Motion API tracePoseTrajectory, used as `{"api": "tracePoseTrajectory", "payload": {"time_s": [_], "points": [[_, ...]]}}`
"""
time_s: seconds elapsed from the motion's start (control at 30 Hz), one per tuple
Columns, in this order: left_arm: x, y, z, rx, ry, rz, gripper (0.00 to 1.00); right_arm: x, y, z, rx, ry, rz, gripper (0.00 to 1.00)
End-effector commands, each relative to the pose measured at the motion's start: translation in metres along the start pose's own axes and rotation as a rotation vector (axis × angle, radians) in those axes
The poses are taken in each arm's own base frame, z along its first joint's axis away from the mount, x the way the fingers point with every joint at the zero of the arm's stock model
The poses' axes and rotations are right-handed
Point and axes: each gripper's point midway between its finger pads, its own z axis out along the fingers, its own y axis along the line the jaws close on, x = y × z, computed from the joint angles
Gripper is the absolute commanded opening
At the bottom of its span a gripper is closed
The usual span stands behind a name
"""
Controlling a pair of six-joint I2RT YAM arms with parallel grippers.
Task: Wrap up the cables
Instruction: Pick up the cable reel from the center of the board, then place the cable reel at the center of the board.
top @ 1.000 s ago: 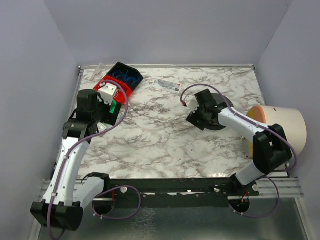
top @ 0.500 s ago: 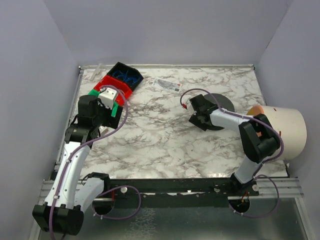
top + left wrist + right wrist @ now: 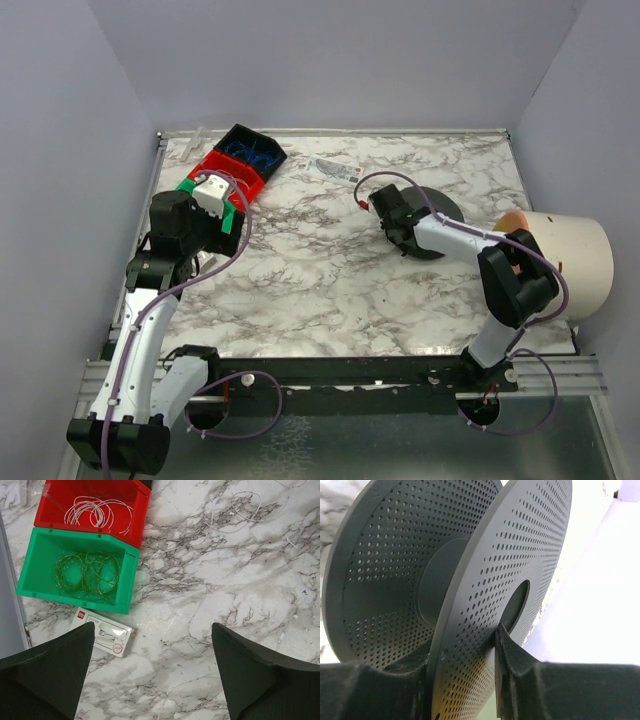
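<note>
Black perforated spool point(image 3: 485, 580), flange tight between right gripper point(image 3: 462, 647) fingers, lower rim cut off; left gripper point(image 3: 152, 630) agape.

The desk point(image 3: 330, 290) is patterned as white marble crossed by grey and dark veins. At its far left corner a black bin point(image 3: 240, 131) holding blue pieces point(image 3: 248, 152) is seen. Beside it are a red bin point(image 3: 141, 520) filled with white wire coils point(image 3: 97, 512) and a green bin point(image 3: 131, 582) filled with green wire coils point(image 3: 87, 575). A white packet point(image 3: 107, 636) marked in red is laid by the green bin. The spool point(image 3: 520, 545) is coloured dark grey, and its flanges are dotted all over with rows of small holes. At the right edge a cream cylinder point(image 3: 575, 255) is shown. The arms point(image 3: 140, 335) are finished in white with black joints, and purple hoses point(image 3: 243, 215) are run along them.
</note>
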Motion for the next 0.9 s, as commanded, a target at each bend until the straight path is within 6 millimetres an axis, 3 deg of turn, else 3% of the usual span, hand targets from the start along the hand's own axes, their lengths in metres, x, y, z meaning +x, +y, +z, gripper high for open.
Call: {"api": "tracePoseTrajectory", "payload": {"time_s": [0.0, 0.23, 0.4, 0.5, 0.67, 0.87], "points": [[-0.016, -0.004, -0.004, 0.042, -0.048, -0.025, 0.99, -0.021, 0.013, -0.040, -0.181, -0.084, 0.062, 0.01], [-0.019, -0.005, -0.005, 0.088, -0.061, -0.060, 0.99, -0.060, -0.027, -0.131, -0.362, -0.313, 0.239, 0.01], [-0.022, -0.004, -0.008, 0.102, -0.078, -0.080, 0.99, -0.101, -0.030, -0.204, -0.610, -0.580, 0.311, 0.01], [-0.034, -0.004, -0.014, 0.114, -0.106, -0.070, 0.99, -0.124, -0.031, -0.237, -0.725, -0.720, 0.346, 0.01], [-0.075, -0.015, -0.031, 0.205, -0.182, -0.067, 0.99, -0.158, -0.038, -0.268, -0.833, -0.886, 0.421, 0.01], [-0.129, -0.051, -0.044, 0.466, -0.312, -0.184, 0.99, -0.188, -0.043, -0.266, -0.872, -0.945, 0.603, 0.01]]}}
